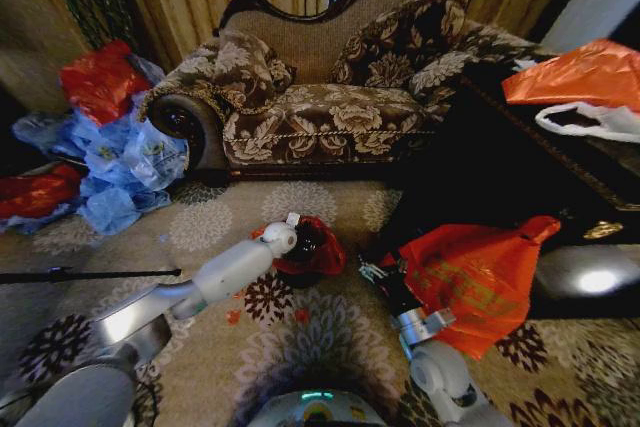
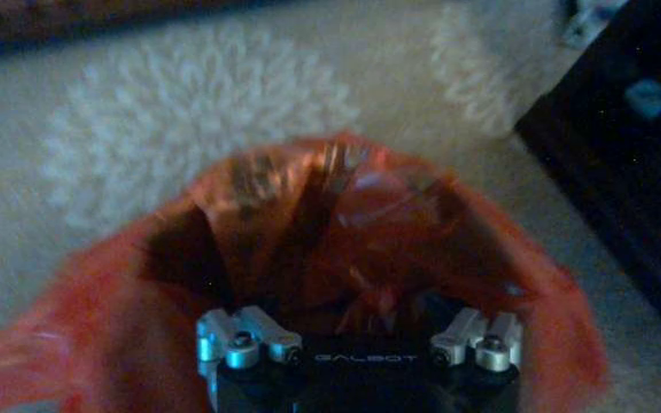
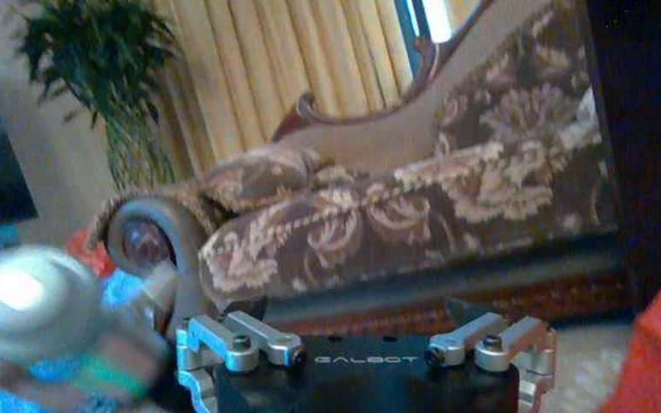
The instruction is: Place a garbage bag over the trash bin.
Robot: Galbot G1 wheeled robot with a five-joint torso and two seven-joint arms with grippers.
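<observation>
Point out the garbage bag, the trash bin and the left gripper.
garbage bag (image 1: 325, 257), head view, its crinkled right side.
trash bin (image 1: 305, 242), head view, dark body inside the bag.
left gripper (image 1: 290, 237), head view, at the bin's rim.

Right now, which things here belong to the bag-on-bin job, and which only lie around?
Job: thin glossy red garbage bag draped over the small black trash bin; left gripper at it.

Lying about: floral brown sofa, crumpled blue plastic bags, big printed orange bundle.

Glossy thin plastic garbage bag (image 1: 322, 250); matt woven carpet (image 1: 330, 337) w/ pattern.
</observation>
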